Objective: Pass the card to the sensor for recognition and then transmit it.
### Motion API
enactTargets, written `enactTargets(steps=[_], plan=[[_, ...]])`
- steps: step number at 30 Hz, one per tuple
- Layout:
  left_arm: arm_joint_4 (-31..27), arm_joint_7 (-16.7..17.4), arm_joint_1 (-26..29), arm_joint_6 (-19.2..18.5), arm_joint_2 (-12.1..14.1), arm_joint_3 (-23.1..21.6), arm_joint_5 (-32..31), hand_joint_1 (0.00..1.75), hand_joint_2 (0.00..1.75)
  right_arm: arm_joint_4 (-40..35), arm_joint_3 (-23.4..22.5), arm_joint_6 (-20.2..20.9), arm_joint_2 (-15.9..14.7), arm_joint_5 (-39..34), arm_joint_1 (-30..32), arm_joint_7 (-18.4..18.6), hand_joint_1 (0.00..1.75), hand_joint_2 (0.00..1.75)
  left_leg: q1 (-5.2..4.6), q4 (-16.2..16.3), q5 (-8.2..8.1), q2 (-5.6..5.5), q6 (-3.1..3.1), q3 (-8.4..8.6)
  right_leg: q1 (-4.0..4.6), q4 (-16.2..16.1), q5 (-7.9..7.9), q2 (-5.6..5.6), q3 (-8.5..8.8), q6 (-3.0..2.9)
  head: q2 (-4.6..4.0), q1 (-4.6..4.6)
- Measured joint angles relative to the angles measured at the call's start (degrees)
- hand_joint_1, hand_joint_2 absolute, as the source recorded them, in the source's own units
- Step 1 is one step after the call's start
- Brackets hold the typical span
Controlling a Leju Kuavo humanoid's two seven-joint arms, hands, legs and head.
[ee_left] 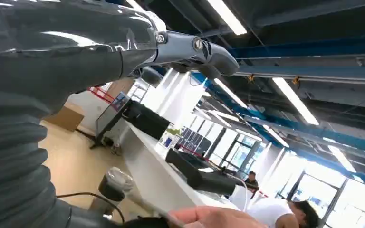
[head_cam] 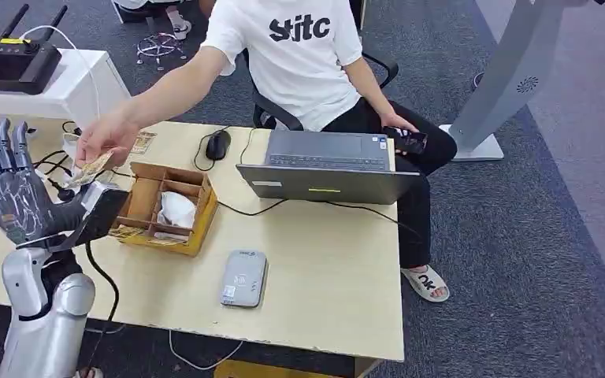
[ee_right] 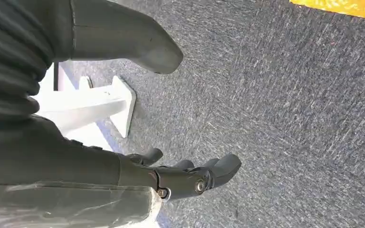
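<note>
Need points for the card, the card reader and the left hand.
card (head_cam: pixel 93 169), head view, middle of its face, in the person's fingers.
card reader (head_cam: pixel 243 278), head view, centre of its top.
left hand (head_cam: pixel 14 197), head view, middle of the raised hand.

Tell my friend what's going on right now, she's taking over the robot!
Left robot hand: raised beside the table, fingers spread upward, holding nothing.
Right robot hand: hanging over the grey carpet, fingers loosely apart, holding nothing.
The seated person's hand holds the tan patterned card out toward the left robot hand, above the brown cardboard divided box.
The grey flat card sensor lies on the light wooden table, nothing on it.
Done: nothing visible yet.
Left: take the card, pass it to the sensor, then hand it on.
</note>
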Motion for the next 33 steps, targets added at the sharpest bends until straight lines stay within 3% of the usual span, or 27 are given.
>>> enactTargets(steps=[26,33], plan=[[3.35,0.26,0.05,0.02,0.77,0.0,0.72,1.75,1.75,0.44,0.13,-0.04,-0.13,0.0,-0.05,0.0,0.0,1.75,0.0,0.0,0.0,-0.01,0.0,-0.04,0.0,0.0,0.0,-0.01,-0.02,0.0,0.0,-0.02],[3.35,-0.68,0.26,-2.23,-0.79,-2.01,-0.72,1.75,1.75,0.48,0.87,0.09,-0.13,0.0,-0.13,0.04,0.0,1.75,-0.02,0.01,0.0,-0.03,0.01,-0.04,-0.02,-0.01,0.0,-0.04,-0.02,0.01,0.0,-0.02]])
